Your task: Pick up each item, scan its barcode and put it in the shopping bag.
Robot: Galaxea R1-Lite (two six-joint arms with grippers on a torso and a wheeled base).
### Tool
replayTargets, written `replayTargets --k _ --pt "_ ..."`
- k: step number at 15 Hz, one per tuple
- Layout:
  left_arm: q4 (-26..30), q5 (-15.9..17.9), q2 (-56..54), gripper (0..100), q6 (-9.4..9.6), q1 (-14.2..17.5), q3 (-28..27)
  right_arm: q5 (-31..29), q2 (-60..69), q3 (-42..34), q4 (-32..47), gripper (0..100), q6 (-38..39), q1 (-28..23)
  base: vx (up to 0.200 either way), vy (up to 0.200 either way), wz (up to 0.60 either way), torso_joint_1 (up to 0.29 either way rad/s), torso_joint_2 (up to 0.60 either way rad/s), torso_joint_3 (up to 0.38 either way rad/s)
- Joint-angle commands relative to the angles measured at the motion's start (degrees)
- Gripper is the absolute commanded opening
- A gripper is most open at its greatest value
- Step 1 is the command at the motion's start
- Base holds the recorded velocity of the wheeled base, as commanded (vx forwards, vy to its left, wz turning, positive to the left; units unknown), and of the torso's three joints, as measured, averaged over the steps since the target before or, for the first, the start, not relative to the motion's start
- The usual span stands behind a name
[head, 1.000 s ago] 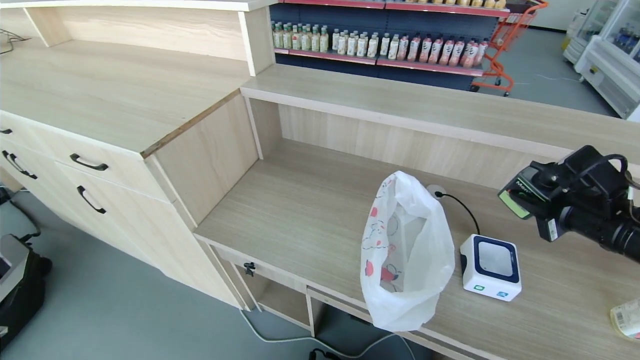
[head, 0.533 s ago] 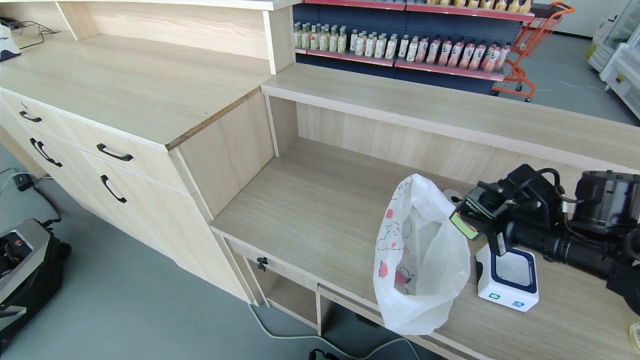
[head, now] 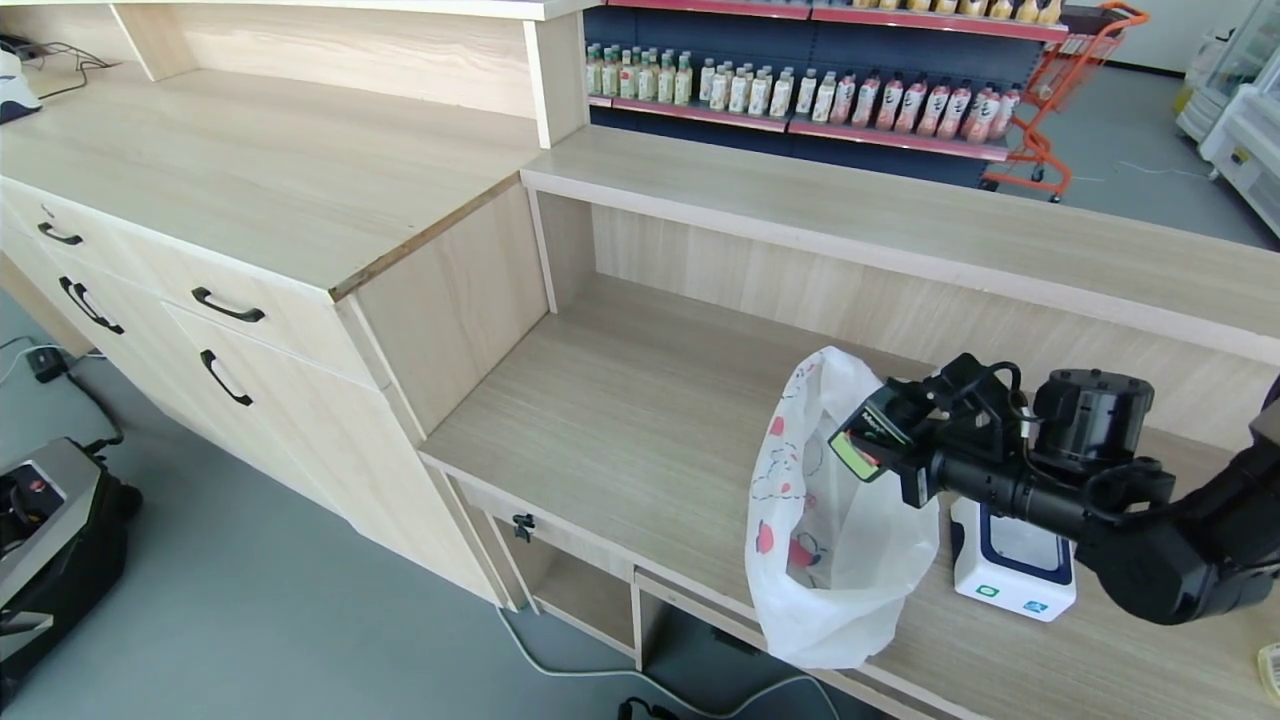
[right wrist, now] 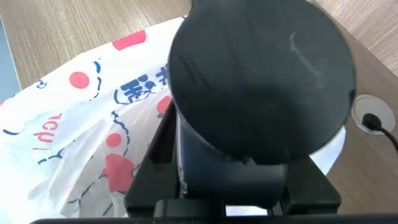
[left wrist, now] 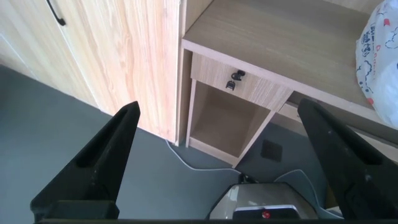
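While right gripper (head: 882, 445) clamps dark canister (right wrist: 261, 81) over shopping bag (head: 850, 565), lower centre-right of head frame, we note left gripper (left wrist: 217, 109) with fingers (left wrist: 102, 158) wide apart, empty. We judge canister rigid, smooth, maybe slippery; grip round its body. Bag thin, floppy.

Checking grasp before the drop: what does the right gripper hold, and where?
The right gripper clamps a dark round-topped container by its sides, below the top.
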State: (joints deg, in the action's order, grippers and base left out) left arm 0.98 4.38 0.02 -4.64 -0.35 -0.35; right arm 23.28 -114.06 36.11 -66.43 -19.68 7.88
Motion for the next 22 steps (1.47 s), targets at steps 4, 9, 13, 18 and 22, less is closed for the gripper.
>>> replayTargets --k 4,9,13,18,22 --pt "-0.01 0.02 -0.02 100 -0.01 0.0 0.0 0.18 -4.69 -0.25 -2.48 0 0.08 -0.32 0.0 0.0 0.0 0.0 0.0 0.0" --pt "-0.01 0.02 -0.02 100 -0.01 0.0 0.0 1.33 -7.41 -0.69 -6.79 0 0.08 -0.32 0.0 0.0 0.0 0.0 0.0 0.0" --pt "-0.01 0.02 -0.02 100 -0.01 0.0 0.0 1.41 -8.11 -1.48 -7.67 0 0.08 -0.67 0.0 0.0 0.0 0.0 0.0 0.0" --pt "-0.01 0.02 -0.02 100 -0.01 0.0 0.0 2.64 -9.26 -2.09 -8.46 0 -0.01 -1.46 0.0 0.0 0.0 0.0 0.0 0.0" --pt "-0.01 0.02 -0.02 100 -0.01 0.0 0.0 2.73 -9.17 -3.15 -8.19 0 -0.01 -1.46 0.0 0.0 0.0 0.0 0.0 0.0"
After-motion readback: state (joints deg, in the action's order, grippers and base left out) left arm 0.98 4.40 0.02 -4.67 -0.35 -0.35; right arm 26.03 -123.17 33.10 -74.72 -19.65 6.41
